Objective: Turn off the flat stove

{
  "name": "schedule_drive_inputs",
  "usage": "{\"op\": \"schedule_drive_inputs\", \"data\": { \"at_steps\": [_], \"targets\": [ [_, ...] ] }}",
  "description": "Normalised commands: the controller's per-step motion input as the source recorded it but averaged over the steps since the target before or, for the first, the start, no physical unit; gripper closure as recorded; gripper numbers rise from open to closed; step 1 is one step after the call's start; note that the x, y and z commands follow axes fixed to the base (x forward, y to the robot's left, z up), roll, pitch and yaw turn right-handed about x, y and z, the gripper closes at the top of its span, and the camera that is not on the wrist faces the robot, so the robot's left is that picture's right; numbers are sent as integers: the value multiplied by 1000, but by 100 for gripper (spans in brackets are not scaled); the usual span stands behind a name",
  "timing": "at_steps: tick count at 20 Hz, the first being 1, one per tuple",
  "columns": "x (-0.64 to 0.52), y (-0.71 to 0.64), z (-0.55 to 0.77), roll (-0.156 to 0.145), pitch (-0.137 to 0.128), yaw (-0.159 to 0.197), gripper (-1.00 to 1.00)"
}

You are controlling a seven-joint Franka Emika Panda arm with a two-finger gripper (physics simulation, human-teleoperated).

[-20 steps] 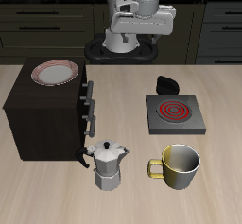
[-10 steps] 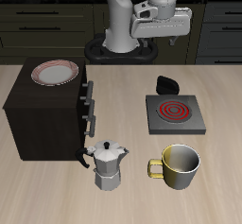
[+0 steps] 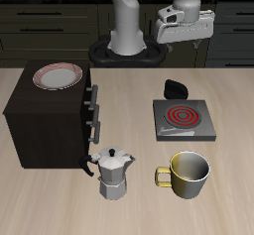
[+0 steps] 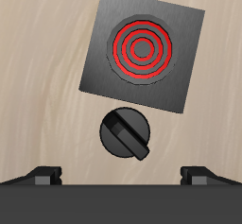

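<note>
The flat stove (image 3: 183, 121) is a low grey square plate whose spiral burner (image 3: 182, 113) glows red. Its small black knob (image 3: 176, 87) sits on the table just behind the plate. My gripper (image 3: 184, 43) hangs high above the table's back edge, behind the knob and well clear of it. The wrist view looks straight down on the stove (image 4: 142, 53) and the knob (image 4: 126, 135). There the gripper (image 4: 123, 176) is open, its two fingertips (image 4: 44, 174) spread wide with nothing between them.
A big dark-brown box (image 3: 50, 120) with side knobs carries a plate (image 3: 57, 76) on top. A metal moka pot (image 3: 114, 172) and a yellow mug (image 3: 187, 175) stand near the table's front edge, in front of the stove.
The gripper has swung sideways from above the table's back middle to a spot behind the stove's knob. The burner stays red and nothing on the table has moved.
</note>
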Motion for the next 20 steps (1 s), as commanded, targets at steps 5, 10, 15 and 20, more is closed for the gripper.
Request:
{"op": "schedule_drive_inputs", "data": {
  "at_steps": [5,10,15,20],
  "targets": [
    [-95,233,-171,-27,16,100,-100],
    [-101,-19,-129,-3,-25,117,-100],
    [-66,-165,-22,42,44,112,-100],
    [-32,-158,10,13,-15,96,-100]
  ]
}}
